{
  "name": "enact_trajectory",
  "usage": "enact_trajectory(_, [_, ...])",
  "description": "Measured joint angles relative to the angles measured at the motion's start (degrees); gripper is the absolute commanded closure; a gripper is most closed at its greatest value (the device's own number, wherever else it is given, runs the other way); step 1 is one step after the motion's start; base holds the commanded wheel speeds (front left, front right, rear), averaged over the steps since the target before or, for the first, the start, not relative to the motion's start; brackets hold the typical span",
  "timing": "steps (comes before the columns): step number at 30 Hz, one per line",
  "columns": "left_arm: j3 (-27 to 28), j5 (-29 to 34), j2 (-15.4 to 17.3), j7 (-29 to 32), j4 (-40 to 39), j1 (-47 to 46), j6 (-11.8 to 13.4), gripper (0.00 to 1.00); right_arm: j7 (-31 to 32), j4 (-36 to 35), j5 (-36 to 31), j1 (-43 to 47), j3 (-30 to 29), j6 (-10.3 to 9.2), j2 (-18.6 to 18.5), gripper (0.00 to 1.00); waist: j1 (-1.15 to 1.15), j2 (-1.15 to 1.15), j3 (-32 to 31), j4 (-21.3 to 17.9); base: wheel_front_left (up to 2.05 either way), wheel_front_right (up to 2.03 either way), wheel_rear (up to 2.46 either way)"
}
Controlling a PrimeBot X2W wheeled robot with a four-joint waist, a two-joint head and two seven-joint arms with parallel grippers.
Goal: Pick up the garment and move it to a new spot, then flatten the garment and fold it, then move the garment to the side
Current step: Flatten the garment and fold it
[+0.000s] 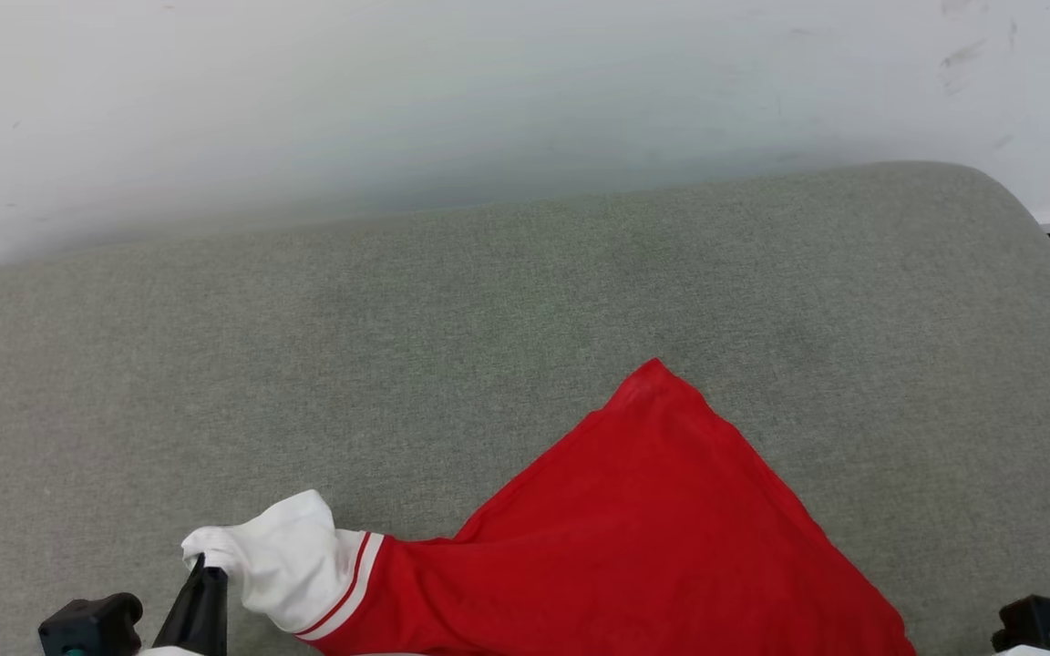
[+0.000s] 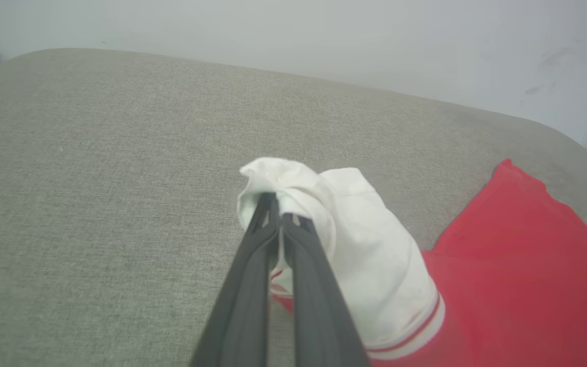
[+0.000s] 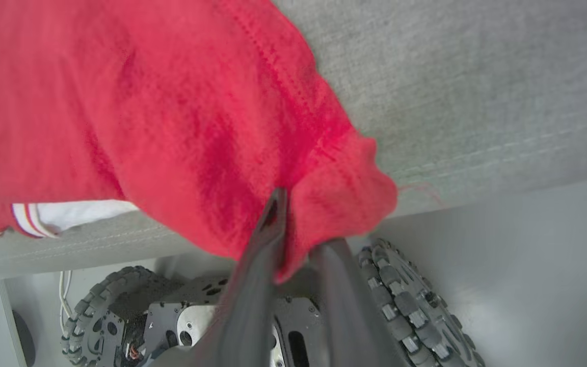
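Note:
The garment (image 1: 643,538) is a red jersey lying on the grey cushion (image 1: 488,319), one corner pointing away from me. Its white sleeve (image 1: 283,556) with red-striped trim is stretched out to the left. My left gripper (image 1: 201,569) is shut on the tip of that sleeve (image 2: 324,224), and in the left wrist view its gripper (image 2: 276,211) has both fingers pressed together on the white cloth. In the right wrist view my right gripper (image 3: 291,219) holds a bunched red corner of the garment (image 3: 171,112) at the cushion's near edge; one fingertip is hidden behind the cloth.
A white wall (image 1: 488,91) rises behind the cushion. The cushion's rounded right corner (image 1: 1017,200) drops to a dark floor strip. Below the near edge stands my wheeled base (image 3: 181,316). Part of my right arm (image 1: 1040,627) shows at the lower right.

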Motion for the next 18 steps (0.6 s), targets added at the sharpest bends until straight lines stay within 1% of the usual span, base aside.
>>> enact_trajectory(1, [-0.1,0.0,0.1,0.2,0.1,-0.1,0.0,1.0,-1.5,-0.3,0.0,0.3,-0.3,0.0,0.9,0.0,0.0,0.0,0.1,0.0,0.0,0.0,0.0])
enact_trajectory(3, [-0.4,0.1,0.4,0.6,0.1,-0.5,-0.2,1.0,-5.6,-0.9,0.0,0.2,-0.8,0.0,1.5,0.0,0.0,0.0,0.3,0.0,0.0,0.0,0.0])
enact_trajectory(6, [-0.7,0.2,0.6,0.8,0.1,-1.3,-0.2,1.0,-15.0,-1.6,-1.0,-0.8,-2.0,0.0,2.2,0.0,0.0,0.0,0.7,0.0,0.0,0.0,0.0])
enact_trajectory(10, [-1.3,0.3,0.7,1.1,-0.1,-2.6,-0.5,1.0,-28.2,-1.7,-2.2,-5.7,-2.4,0.0,2.4,0.0,0.01,0.0,1.5,0.6,0.0,0.0,0.0])
enact_trajectory(12, [-1.6,0.4,0.7,1.1,-0.4,-3.3,-0.5,1.0,-32.5,-1.0,-2.9,-8.4,-1.4,0.0,2.1,0.0,0.0,0.0,2.1,1.1,0.0,0.0,0.0])
enact_trajectory(14, [-1.9,0.5,0.7,1.1,-0.7,-4.2,-0.7,1.0,-34.3,0.4,-2.9,-11.6,0.2,0.0,1.0,0.0,0.01,0.0,2.9,1.6,0.0,0.0,0.0])
enact_trajectory(16, [-2.2,0.8,0.7,1.1,-0.9,-5.3,-0.9,1.0,-34.2,1.7,-2.5,-15.7,2.1,0.0,-0.8,0.0,0.01,0.0,4.0,2.2,0.0,0.0,0.0])
enact_trajectory(18, [-2.5,0.8,0.6,0.7,-1.1,-6.5,-1.2,1.0,-31.4,3.1,-1.8,-20.3,5.0,0.0,-3.3,0.0,0.01,0.0,5.2,2.9,0.0,0.0,0.0])
